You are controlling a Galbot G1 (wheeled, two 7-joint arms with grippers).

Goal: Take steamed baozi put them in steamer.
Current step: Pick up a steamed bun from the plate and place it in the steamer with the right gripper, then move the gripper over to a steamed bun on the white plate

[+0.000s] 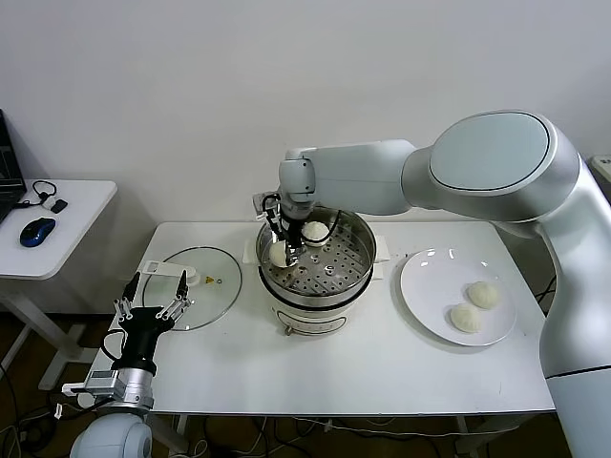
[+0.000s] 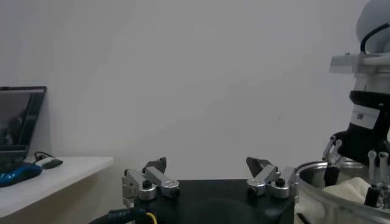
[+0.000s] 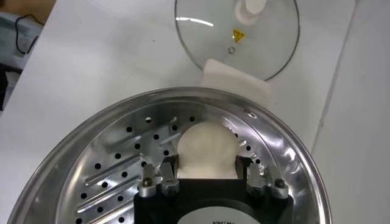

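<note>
The baozi [image 3: 206, 149] sits on the perforated tray of the steamer [image 3: 286, 152], left side, directly between the right gripper [image 3: 207, 181] jaws. Those jaws look partly spread, flanking the bun; you can't tell whether they grip it. Second bun [image 1: 315, 231] lies behind. Left gripper [image 1: 152, 295] idles wide open over the desk's left side.
</note>
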